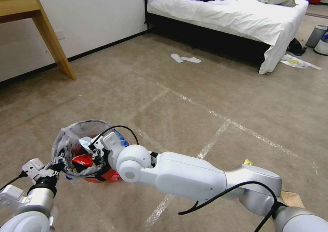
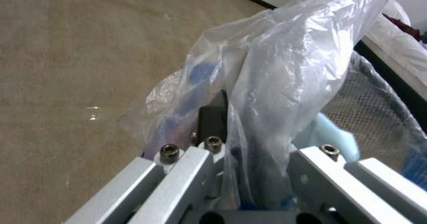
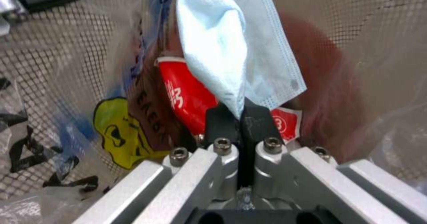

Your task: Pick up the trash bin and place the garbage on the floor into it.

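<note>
Over carpet, my left pincer is clamping the bin rim while my right is pinching a limp, featherlight mask corner inside it.

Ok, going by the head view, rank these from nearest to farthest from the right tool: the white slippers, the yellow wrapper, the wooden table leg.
From the right tool, over the bin:
1. Yellow wrapper, behind the forearm.
2. Wooden table leg, far left.
3. White slippers, by the bed.
</note>
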